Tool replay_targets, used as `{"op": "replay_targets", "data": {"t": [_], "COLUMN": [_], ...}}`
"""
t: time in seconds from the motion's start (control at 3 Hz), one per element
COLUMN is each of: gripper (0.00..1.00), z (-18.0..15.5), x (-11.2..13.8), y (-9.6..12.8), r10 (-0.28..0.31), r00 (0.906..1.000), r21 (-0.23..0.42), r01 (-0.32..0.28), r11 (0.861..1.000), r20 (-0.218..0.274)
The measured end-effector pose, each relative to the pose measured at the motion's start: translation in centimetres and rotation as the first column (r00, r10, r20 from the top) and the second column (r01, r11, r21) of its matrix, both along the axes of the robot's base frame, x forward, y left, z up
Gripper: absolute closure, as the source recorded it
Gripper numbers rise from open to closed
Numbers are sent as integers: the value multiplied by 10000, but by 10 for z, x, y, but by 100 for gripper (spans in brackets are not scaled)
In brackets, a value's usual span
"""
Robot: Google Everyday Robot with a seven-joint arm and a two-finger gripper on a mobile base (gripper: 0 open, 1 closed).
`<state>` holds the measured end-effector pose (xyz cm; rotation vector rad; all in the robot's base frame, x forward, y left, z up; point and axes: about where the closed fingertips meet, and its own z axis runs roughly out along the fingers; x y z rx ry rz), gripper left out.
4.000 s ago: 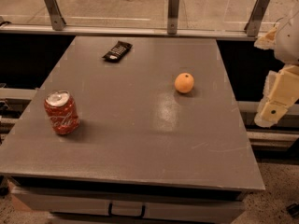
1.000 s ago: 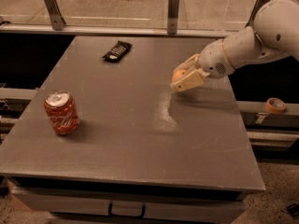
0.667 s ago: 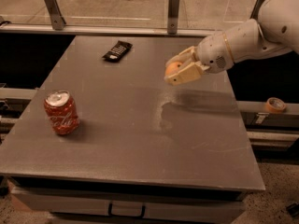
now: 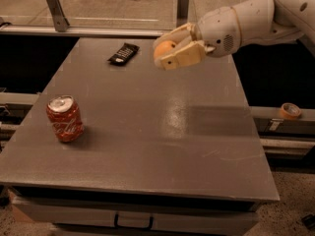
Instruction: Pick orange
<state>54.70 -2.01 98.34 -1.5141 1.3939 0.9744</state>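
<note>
Gripper [image 4: 162,54] clamped on orange [image 4: 167,46], held up over back part of bench [image 4: 197,146]; arm comes in from upper right. Red can [image 4: 64,118] upright nr left edge. Black snack bar at back, just left of gripper.

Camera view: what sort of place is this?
Likely a robot test lab: a plain grey table with a red soda can, a tan tape roll off the table at far right, and a cream pincer gripping a small round orange above the tabletop.
</note>
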Motion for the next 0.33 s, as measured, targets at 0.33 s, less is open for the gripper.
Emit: {"op": "replay_targets", "data": {"t": [0.33], "gripper": [100], "z": [6], "x": [-2], "y": [1], "r10": [75], "r00": [10000], "r21": [117], "r01": [-75], "r11": [9999], "r20": [25]}}
